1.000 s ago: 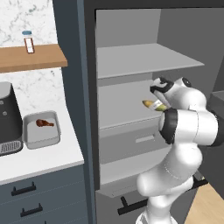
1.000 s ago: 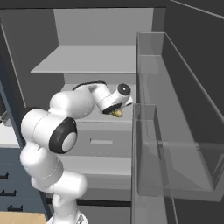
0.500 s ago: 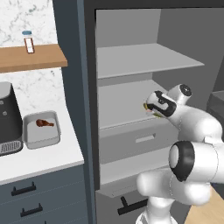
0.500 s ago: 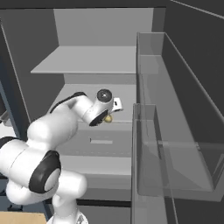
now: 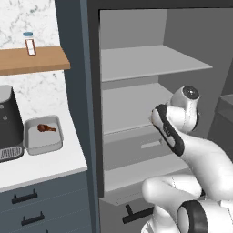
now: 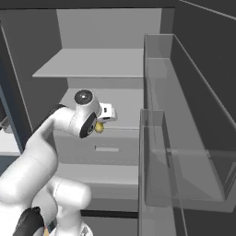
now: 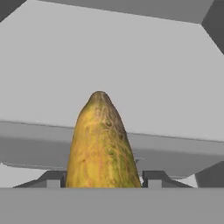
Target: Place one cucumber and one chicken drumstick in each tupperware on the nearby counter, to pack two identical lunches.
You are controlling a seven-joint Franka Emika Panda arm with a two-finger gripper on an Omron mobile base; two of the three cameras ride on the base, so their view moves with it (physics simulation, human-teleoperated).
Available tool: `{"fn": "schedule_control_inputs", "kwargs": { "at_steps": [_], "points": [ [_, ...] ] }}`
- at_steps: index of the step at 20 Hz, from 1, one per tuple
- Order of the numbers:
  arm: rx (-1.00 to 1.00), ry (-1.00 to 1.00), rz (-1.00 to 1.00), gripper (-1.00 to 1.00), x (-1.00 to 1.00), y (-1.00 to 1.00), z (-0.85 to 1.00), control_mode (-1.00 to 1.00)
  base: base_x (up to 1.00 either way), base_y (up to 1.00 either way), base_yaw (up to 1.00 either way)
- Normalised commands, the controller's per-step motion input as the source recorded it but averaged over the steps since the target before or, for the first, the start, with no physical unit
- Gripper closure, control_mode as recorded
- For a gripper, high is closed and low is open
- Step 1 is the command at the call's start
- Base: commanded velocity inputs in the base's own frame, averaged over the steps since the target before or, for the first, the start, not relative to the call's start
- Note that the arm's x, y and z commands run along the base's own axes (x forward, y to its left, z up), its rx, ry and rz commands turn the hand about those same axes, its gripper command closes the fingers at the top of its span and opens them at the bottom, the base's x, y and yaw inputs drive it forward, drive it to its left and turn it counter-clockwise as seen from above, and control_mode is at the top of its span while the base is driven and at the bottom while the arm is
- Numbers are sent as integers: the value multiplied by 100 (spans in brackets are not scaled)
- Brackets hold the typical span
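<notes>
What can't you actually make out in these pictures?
- Cucumber: its lower end is cut off at the bottom of the hand view; in the right base view the arm hides nearly all of it.
- Second tupperware: not seen; one tupperware holds a drumstick.
- Hand: behind the arm in the left base view.

- You have the arm (image 5: 191, 154) rising from the lower right of the left base view, bending up to a wrist near the frame's centre right.
- In the right base view the same arm climbs from the lower left, elbow folded, with the hand reaching toward the centre of the frame.
- The gripper (image 6: 102, 124) sits just right of the round wrist joint there, pointing away from you.
- In the hand view its 2 dark fingertips (image 7: 53, 178) flank a yellowish cucumber (image 7: 103, 144) at bottom centre, clamped against its sides.
</notes>
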Motion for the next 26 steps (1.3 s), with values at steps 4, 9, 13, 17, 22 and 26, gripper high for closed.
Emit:
{"fn": "schedule_control_inputs", "kwargs": {
  "at_steps": [4, 9, 13, 17, 22, 26],
  "points": [
    [6, 0, -15, 100, -100, 10, 35, -100, 0, 0, 0],
    [5, 0, -13, 100, -86, 13, 67, -100, 0, 0, 0],
    [0, 0, -6, 100, -85, 36, 69, -100, 0, 0, 0],
    [2, 0, -3, 100, -93, 24, 42, -100, 0, 0, 0],
    [6, 3, 0, 100, -58, 1, 1, -100, 0, 0, 0],
    [0, 2, 0, 100, -11, 0, -3, -100, 0, 0, 0]
  ]
}}
